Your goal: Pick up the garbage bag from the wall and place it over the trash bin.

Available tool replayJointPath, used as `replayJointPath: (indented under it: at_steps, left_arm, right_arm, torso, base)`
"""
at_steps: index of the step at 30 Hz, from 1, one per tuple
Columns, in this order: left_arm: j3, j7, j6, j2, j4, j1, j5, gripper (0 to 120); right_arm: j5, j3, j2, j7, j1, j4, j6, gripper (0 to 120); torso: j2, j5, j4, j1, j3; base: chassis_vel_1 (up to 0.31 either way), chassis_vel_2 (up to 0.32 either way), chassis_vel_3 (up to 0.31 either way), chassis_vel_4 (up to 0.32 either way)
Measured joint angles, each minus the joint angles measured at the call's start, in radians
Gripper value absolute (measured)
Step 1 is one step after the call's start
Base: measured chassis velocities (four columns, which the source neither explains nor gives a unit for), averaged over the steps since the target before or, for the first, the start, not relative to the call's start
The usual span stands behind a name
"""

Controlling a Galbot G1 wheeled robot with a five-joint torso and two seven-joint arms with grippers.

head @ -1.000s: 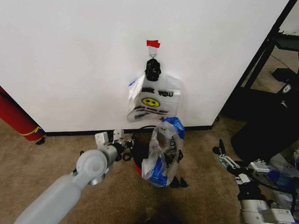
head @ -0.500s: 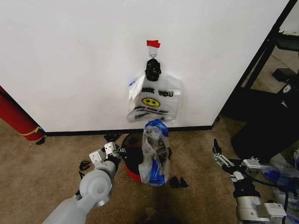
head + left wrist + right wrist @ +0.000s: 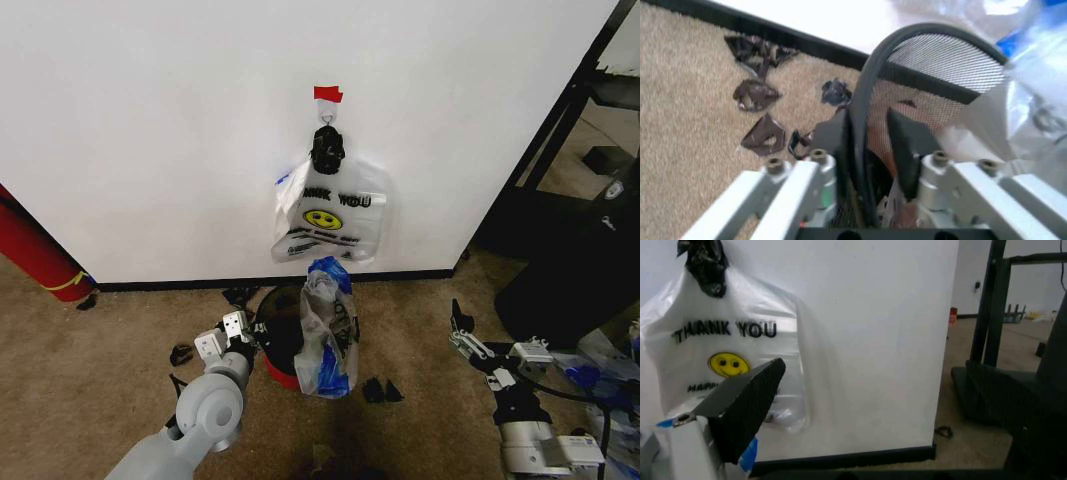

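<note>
While the left end effector [image 3: 870,150] opens its narrow fingers around the trash bin [image 3: 275,325] rim, let go of it; the garbage bag [image 3: 325,330] drapes one side, and the right end effector [image 3: 462,335] waits open, apart.

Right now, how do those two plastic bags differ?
The THANK YOU bag hangs on the wall from a hook; the garbage bag is draped over the trash bin on the floor. The first is white with a yellow smiley, the second see-through with blue patches. Both are thin and crinkly.
</note>
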Motion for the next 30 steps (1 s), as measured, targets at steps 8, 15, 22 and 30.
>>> replayJointPath:
  at_steps: [8, 15, 22, 30]
  left_arm:
    - [-0.011, 0.047, 0.017, 0.032, -0.047, 0.045, 0.092, 59]
    - [-0.064, 0.050, 0.013, 0.063, -0.127, 0.087, 0.139, 82]
    - [-0.115, 0.072, -0.005, 0.091, -0.213, 0.127, 0.226, 100]
    - [-0.107, 0.138, -0.054, 0.099, -0.286, 0.167, 0.371, 100]
  right_arm:
    - [-0.022, -0.018, -0.029, 0.017, 0.019, 0.006, -0.055, 100]
    - [-0.057, -0.048, -0.084, 0.054, 0.068, 0.011, -0.144, 100]
    - [0.033, -0.102, -0.191, 0.053, 0.166, 0.028, -0.298, 100]
    - [0.180, -0.156, -0.313, 0.016, 0.255, 0.057, -0.477, 100]
  torso:
    - [0.000, 0.0000, -0.0001, 0.000, 0.000]
    - [0.000, 0.0000, 0.0000, 0.000, 0.000]
    - [0.000, 0.0001, 0.0008, 0.000, 0.000]
    - [0.000, 0.0000, -0.0006, 0.000, 0.000]
  base:
    - [0.000, 0.000, 0.000, 0.000]
    - [0.000, 0.000, 0.000, 0.000]
    - [0.000, 0.000, 0.000, 0.000]
    - [0.000, 0.000, 0.000, 0.000]
